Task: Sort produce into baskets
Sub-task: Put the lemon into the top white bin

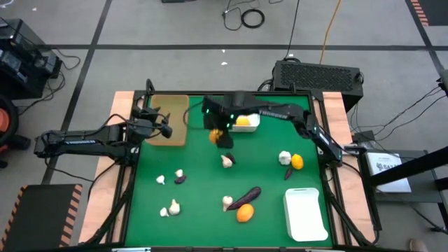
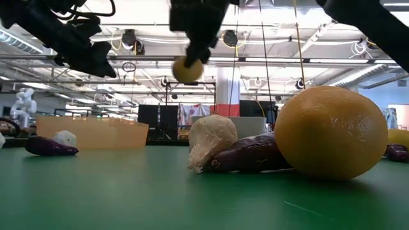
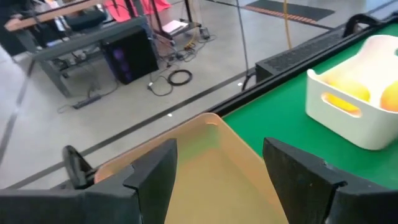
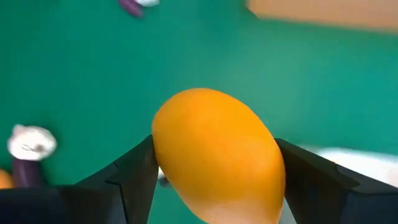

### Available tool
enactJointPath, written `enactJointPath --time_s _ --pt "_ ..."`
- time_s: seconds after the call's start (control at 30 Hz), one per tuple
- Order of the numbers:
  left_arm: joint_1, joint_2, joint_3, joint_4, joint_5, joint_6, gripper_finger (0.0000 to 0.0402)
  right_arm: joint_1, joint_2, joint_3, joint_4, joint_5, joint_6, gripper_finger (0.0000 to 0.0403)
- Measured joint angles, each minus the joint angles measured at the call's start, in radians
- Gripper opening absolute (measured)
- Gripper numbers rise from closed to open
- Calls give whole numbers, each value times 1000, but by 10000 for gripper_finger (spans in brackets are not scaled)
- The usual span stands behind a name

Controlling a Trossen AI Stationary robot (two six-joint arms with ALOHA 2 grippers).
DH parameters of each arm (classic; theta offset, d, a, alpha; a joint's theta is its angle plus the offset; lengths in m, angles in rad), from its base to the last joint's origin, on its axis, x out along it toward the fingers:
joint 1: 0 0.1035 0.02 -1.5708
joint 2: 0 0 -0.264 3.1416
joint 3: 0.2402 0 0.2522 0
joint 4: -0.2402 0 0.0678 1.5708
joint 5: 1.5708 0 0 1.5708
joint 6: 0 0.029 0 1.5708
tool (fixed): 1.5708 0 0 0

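Right hand (image 1: 218, 135) clenched on orange fruit (image 4: 217, 152), held above worktop (image 1: 203, 203) just beside white bin (image 1: 246, 123) already holding yellow fruit. Left hand (image 1: 164, 129) released, empty, over tan tray (image 1: 168, 115). Judged early: garlic bulbs, eggplant (image 1: 245, 196), two oranges unsorted; second white bin (image 1: 305, 213) empty.

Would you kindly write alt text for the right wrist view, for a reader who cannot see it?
An orange fruit fills the middle of the picture, clamped between the right gripper's two dark fingers above the green table. A white garlic bulb and a tan tray lie near the picture's edges.
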Motion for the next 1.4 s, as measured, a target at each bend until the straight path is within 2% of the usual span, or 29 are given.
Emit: enactJointPath --time_s 0.4,0.57,0.73,0.87,1.13,1.4 --pt "0 10 0 -8 147 -31 246 -194 0 0 -88 0 111 277" --pt "0 15 -17 -8 150 -53 246 -243 0 0 -87 31 162 277" --pt "0 16 -24 -5 150 -55 246 -270 0 0 -89 151 200 277" --pt "0 16 -24 -2 150 -61 246 -283 0 0 -108 152 206 280" --pt "0 16 -24 2 154 -62 246 -319 0 0 -145 160 294 314" --pt "0 16 -24 1 173 -56 246 -320 0 0 -174 158 295 329"
